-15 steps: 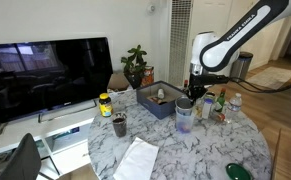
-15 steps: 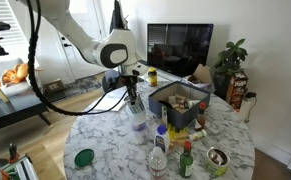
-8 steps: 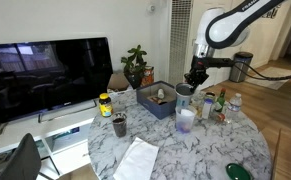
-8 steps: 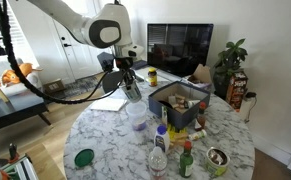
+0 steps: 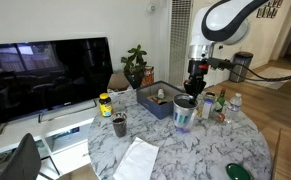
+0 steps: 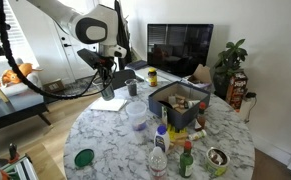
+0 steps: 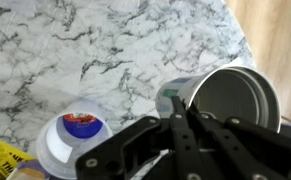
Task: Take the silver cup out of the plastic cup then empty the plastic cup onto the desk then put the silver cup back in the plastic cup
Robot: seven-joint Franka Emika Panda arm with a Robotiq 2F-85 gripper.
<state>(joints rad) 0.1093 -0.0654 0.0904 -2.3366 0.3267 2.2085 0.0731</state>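
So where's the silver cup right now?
The silver cup hangs in the shut gripper above the desk, out of the plastic cup; in an exterior view it is picture-left of that cup, near the desk's edge.

We see the silver cup (image 7: 230, 95) hanging above the marble desk (image 7: 105, 50), its open mouth showing; the pale plastic cup (image 7: 73, 140) stands upright apart from it (something blue and red inside).

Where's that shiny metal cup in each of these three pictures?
Exterior view: silver cup right of centre, just above the plastic cup.
Exterior view: silver cup left of centre, under the gripper.
Wrist view: silver cup at right, mouth towards camera.
Shared landmark: the plastic cup, in all three.
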